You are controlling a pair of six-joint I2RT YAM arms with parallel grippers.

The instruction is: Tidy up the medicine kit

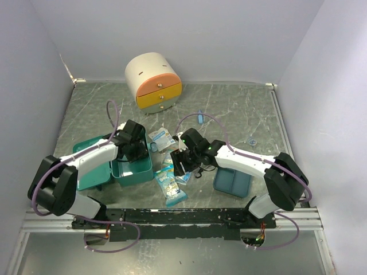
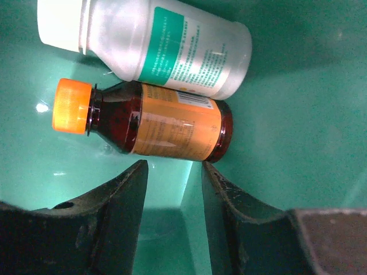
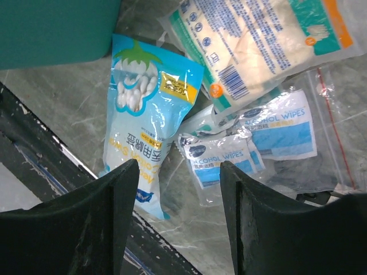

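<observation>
The teal medicine kit (image 1: 92, 175) lies open at the left, and its deep half (image 2: 309, 114) fills the left wrist view. On its floor lie an amber bottle with an orange cap (image 2: 155, 123) and a white bottle with a teal label (image 2: 149, 43), side by side. My left gripper (image 2: 175, 166) hangs inside the kit just short of the amber bottle, open and holding nothing. My right gripper (image 3: 179, 166) hovers open over loose packets: a blue cotton-swab bag (image 3: 146, 109), alcohol wipes in a clear zip bag (image 3: 252, 143) and a white dressing packet (image 3: 258, 40).
A flat dark-blue divided tray (image 1: 232, 180) lies under the right arm. A cream cabinet with orange and yellow drawers (image 1: 153, 83) stands at the back. Another packet (image 1: 161, 137) lies between the grippers. A small blue item (image 1: 200, 118) and a little ring (image 1: 252, 141) rest farther back.
</observation>
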